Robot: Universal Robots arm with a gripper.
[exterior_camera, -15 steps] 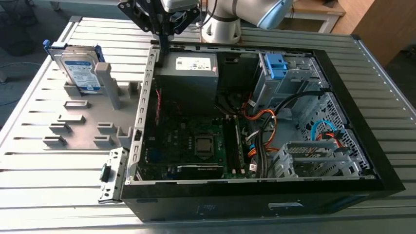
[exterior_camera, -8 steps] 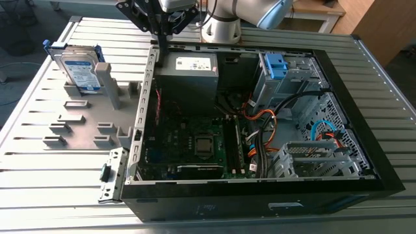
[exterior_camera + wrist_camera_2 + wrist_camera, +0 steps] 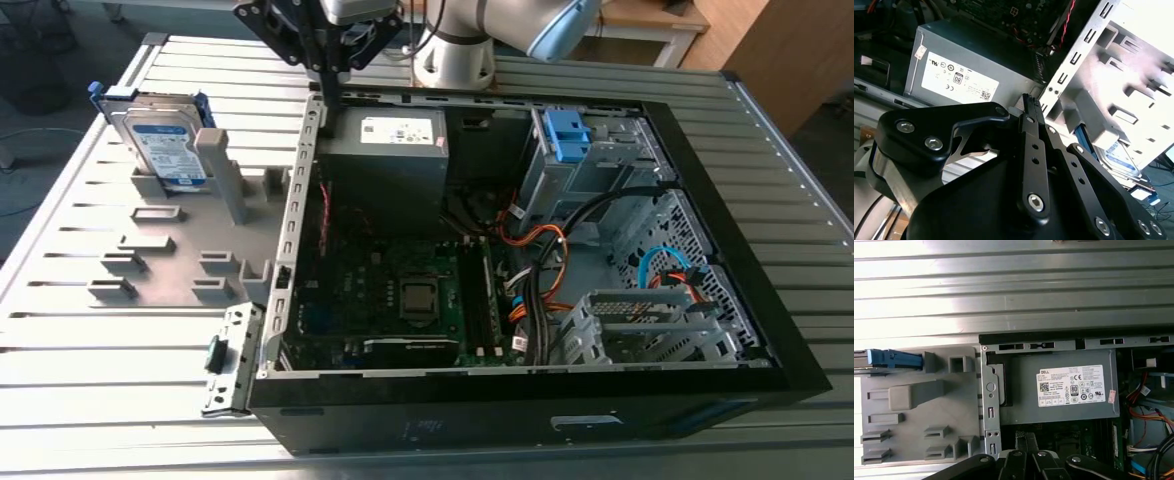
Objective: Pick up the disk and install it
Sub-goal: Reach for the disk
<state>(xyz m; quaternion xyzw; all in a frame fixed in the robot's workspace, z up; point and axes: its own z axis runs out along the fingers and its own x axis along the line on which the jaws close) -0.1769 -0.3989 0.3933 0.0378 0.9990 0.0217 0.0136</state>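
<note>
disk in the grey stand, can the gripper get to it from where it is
Probably yes: the disk stands upright in the grey stand with nothing over its top, and the gripper hangs nearby above the case wall.

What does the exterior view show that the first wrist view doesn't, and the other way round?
Exterior view: the disk stands upright in the grey holder with its label face showing. It also shows the silver drive cage at the far end of the case, and the arm's base.
First wrist view: the disk seen along its thin edge, just the blue frame.
Both share the disk, the holder, the grey power supply with its white sticker, and the ribbed table.
</note>
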